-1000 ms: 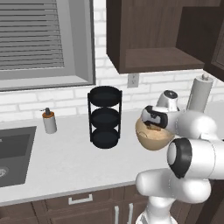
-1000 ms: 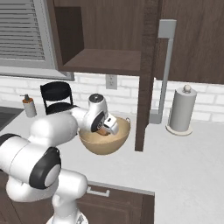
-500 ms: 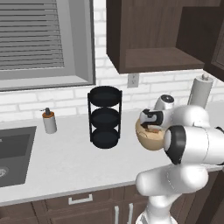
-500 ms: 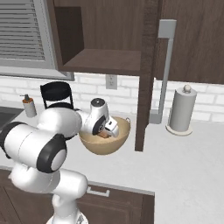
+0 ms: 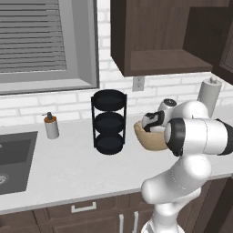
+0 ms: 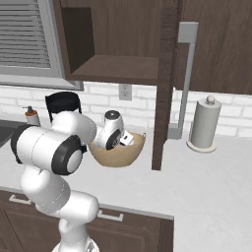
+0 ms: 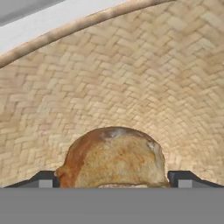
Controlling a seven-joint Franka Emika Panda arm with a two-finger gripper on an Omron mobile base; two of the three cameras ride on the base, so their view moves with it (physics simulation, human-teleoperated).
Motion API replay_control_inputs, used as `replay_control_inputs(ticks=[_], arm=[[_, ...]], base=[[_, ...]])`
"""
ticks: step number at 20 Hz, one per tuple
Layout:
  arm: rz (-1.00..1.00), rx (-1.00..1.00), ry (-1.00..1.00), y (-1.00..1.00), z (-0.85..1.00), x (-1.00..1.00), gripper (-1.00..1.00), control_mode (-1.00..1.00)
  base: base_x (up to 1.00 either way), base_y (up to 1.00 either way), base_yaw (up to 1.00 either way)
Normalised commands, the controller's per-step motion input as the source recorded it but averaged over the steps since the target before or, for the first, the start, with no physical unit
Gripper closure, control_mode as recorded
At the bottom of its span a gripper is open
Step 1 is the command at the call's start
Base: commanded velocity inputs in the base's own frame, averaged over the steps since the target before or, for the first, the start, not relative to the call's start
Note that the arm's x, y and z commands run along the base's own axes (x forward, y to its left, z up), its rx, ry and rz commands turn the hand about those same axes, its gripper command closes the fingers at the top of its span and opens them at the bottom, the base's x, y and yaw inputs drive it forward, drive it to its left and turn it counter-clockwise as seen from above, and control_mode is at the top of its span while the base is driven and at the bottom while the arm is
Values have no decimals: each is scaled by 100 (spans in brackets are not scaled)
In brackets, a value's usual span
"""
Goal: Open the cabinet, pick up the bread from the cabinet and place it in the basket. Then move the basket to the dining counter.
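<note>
- In the hand view we find the claw [image 7: 112,181] with its two dark tips apart, one on each side of the bread [image 7: 113,157]. The roll sits between them; we cannot tell whether the tips press on it, so the grip is not established.
- Just behind the bread, the woven inner wall of the basket [image 7: 144,78] rises all round, with its rim arching across the top.
- From the right base view, the claw [image 6: 125,140] reaches down inside the basket [image 6: 118,156], which stands on the grey worktop [image 6: 206,182].
- From the left base view, the basket [image 5: 152,140] is partly hidden by the arm. A black three-tier rack [image 5: 109,122] stands near it on the left.
- Above, the cabinet [image 6: 118,42] is open, its door [image 6: 165,83] edge-on just beside the basket.
- Further right stands a paper towel roll [image 6: 204,123].
</note>
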Motion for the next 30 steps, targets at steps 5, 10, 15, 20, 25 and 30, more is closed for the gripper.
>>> replay_control_inputs(ticks=[5, 10, 15, 20, 25, 30], arm=[[0, 0, 0, 0, 0, 12, -100, -100], [1, -1, 0, 0, 0, -24, -100, -100], [1, -1, -1, 0, 0, -19, -100, -100], [1, -1, -2, 0, 2, -11, -100, -100], [2, 0, -2, 1, 29, -1, -100, -100], [6, 0, -1, 0, 74, -38, -100, -100]], base=[[0, 0, 0], [0, 0, 0], [0, 0, 0], [0, 0, 0], [0, 0, 0], [0, 0, 0]])
